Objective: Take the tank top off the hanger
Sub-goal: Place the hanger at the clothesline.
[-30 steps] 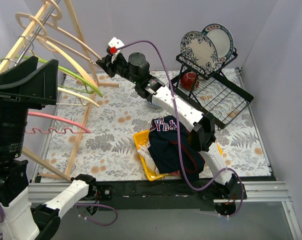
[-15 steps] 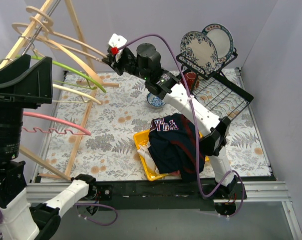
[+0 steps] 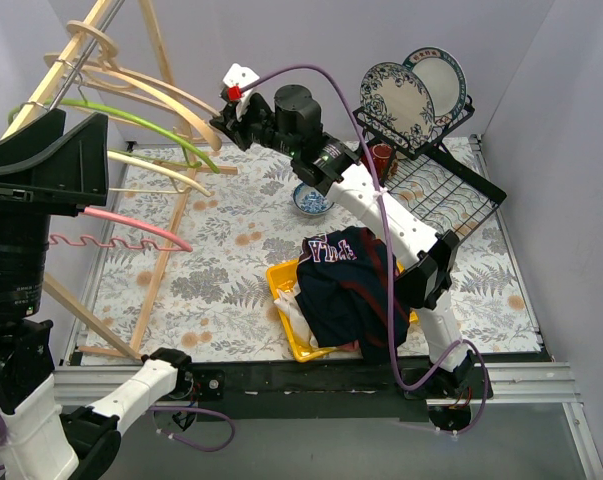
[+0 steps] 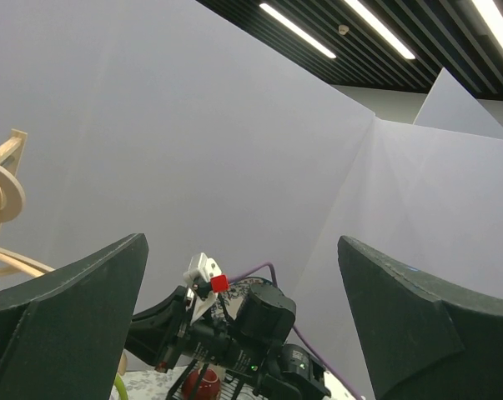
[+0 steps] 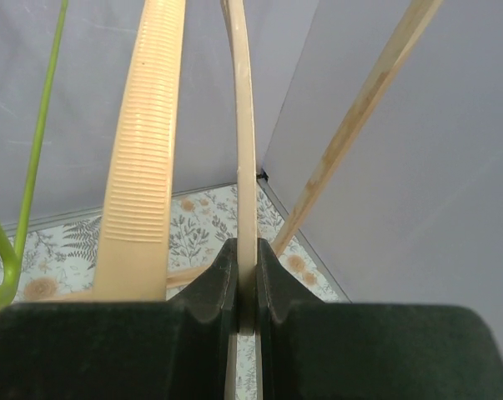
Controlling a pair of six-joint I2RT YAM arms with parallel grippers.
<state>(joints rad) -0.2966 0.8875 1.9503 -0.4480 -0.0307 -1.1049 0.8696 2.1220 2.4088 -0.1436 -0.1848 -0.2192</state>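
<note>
Right end effector [image 5: 245,279], pinching the wooden hanger [image 5: 238,108], has shifted slightly rightward; left end effector [image 4: 243,279] gapes wide.

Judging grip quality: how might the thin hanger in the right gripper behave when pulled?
The thin hanger, pinched by the right gripper, looks slim and curved: probably light, slightly springy. Hanging among other hangers, it would likely swing and nudge them.

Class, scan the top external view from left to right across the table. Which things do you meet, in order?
pink hanger → right gripper, shut on a wooden hanger → blue-and-white bowl → dish rack
</note>
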